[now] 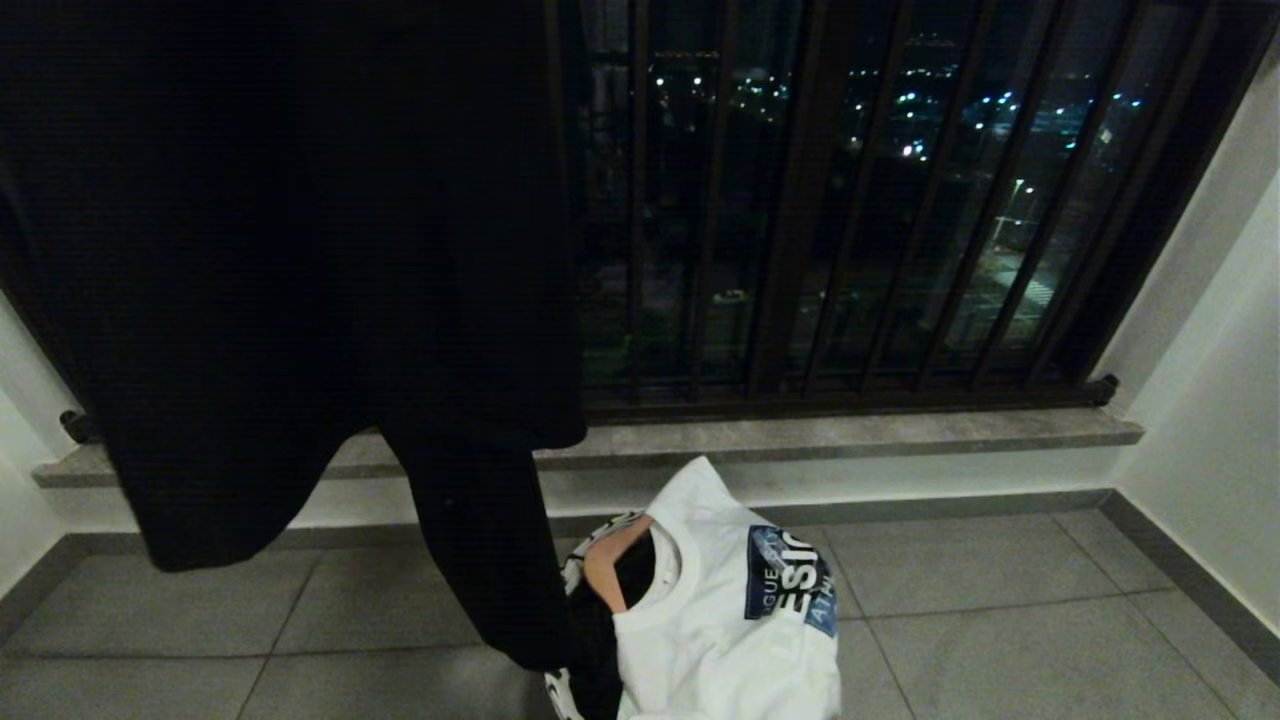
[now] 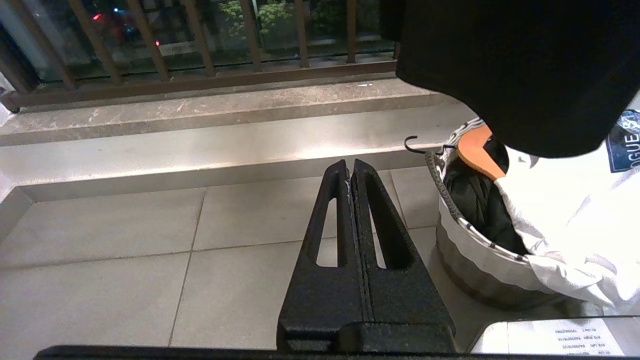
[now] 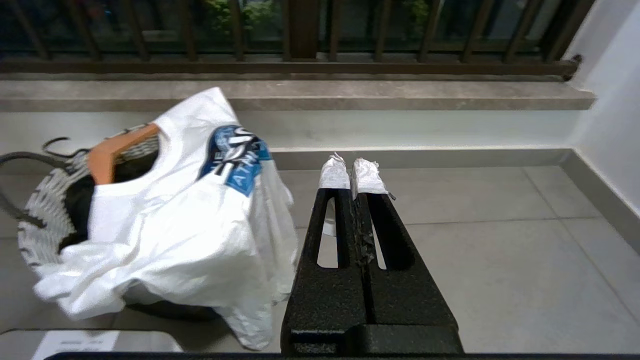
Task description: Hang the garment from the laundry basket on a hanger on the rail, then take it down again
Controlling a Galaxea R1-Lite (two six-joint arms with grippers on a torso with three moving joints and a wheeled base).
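**Shirt on basket, both grippers closed and empty**

White shirt [image 1: 720, 620] lies draped over the basket [image 2: 462, 232], on the floor below the window sill [image 1: 800, 435]. A wooden hanger [image 3: 112, 152] sits in the neck opening, hook [image 2: 415, 145] poking past the rim. A black garment [image 1: 300, 260] hangs above, partly covering the basket.

Left gripper [image 2: 351, 167]: jaws pressed together, nothing held, low beside the basket. Right gripper [image 3: 351, 172]: taped tips together, nothing held, near the shirt hem.

Judgement: shirt is light, limp, will sag and slide. Hanger is the only stiff part; best grasp at its neck under the hook. Jaws must open first.
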